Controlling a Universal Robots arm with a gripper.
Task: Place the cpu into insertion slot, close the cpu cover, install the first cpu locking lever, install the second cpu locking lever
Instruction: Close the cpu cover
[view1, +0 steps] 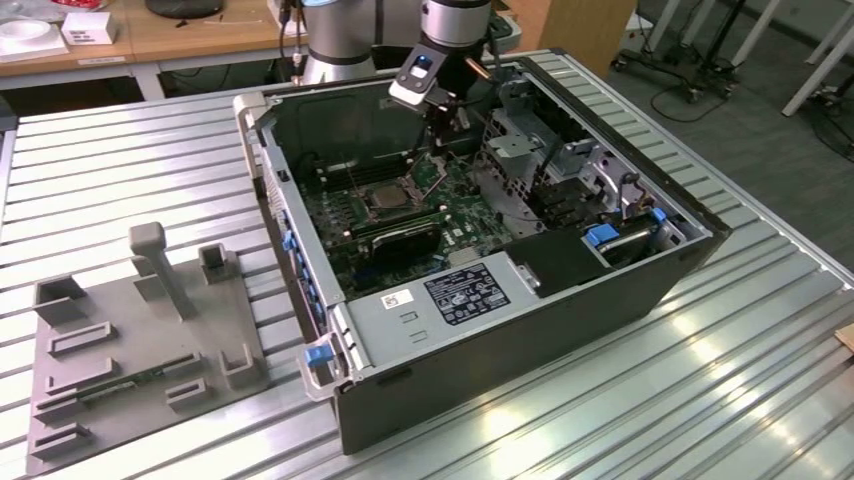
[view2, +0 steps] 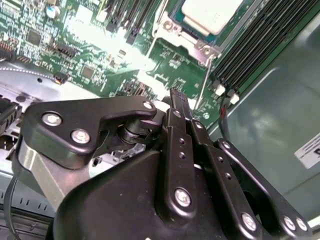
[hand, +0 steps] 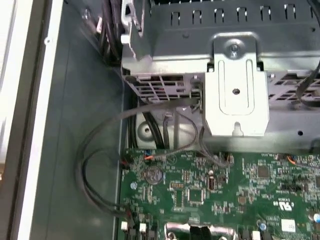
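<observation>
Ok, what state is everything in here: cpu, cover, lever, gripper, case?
cpu: in place in the socket, uncovered, pale face up.
cover: open, tilted up beside the cpu.
lever: thin rod beside the cover; cannot tell whether it is latched.
gripper: shut, empty, hovering above the board.
case: on its side, panel off, open.
</observation>
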